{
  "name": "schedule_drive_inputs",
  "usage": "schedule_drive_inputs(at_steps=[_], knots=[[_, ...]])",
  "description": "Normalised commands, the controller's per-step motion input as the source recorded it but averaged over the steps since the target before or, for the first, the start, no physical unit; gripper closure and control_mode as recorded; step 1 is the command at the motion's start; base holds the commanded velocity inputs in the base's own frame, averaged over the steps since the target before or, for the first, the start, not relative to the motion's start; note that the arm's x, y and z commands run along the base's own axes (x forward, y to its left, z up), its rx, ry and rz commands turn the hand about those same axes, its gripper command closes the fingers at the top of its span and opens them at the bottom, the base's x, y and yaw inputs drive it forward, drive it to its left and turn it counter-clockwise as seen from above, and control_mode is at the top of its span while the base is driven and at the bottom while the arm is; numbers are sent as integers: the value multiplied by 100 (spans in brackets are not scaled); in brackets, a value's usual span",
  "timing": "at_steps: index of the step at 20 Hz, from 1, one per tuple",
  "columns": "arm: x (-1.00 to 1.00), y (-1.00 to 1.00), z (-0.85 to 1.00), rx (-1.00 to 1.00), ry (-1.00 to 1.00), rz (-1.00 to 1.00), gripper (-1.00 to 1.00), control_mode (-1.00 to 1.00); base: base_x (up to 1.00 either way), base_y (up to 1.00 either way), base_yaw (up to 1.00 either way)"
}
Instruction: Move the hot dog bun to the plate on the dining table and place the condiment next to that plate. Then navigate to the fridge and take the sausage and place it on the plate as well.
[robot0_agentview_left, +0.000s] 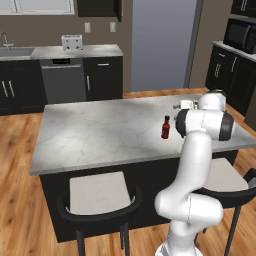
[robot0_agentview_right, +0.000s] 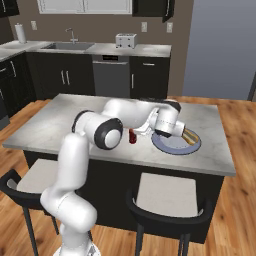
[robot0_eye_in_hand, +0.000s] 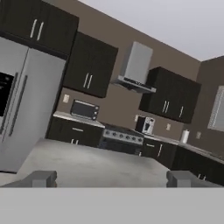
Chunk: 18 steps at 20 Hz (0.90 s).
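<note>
Okay, the pincer (robot0_eye_in_hand: 113, 179) stands wide apart with nothing between its tips, looking level across the kitchen from low over the tabletop. In the right base view, just under the hand lies the round pale blue-grey plate (robot0_agentview_right: 170, 149), and the small yellow-tan hot dog bun (robot0_agentview_right: 192, 136) rests on the rim side behind the hand, so that step looks done. Ahead of the pincer, under the forearm, the small dark red condiment bottle (robot0_agentview_left: 166, 127) with its black cap stands upright on the grey-white marble tabletop (robot0_agentview_left: 100, 132), near the plate but apart from it. I'd call that close enough. Far off, to the left of where the pincer looks, rises the tall stainless-steel fridge (robot0_eye_in_hand: 30, 100). The sausage trip turns on that bearing: swing left, then drive.
</note>
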Motion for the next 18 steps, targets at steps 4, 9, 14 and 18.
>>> schedule_drive_inputs(at_steps=[4,9,14,18], knots=[[-69,14,71,-4,-16,-7,-100,-100,0,0,0],[-77,21,82,-3,-12,-7,-100,-100,0,0,0],[-74,30,79,0,-1,-8,-100,-100,0,0,0],[-57,44,65,0,11,-16,-100,-100,0,0,0]])
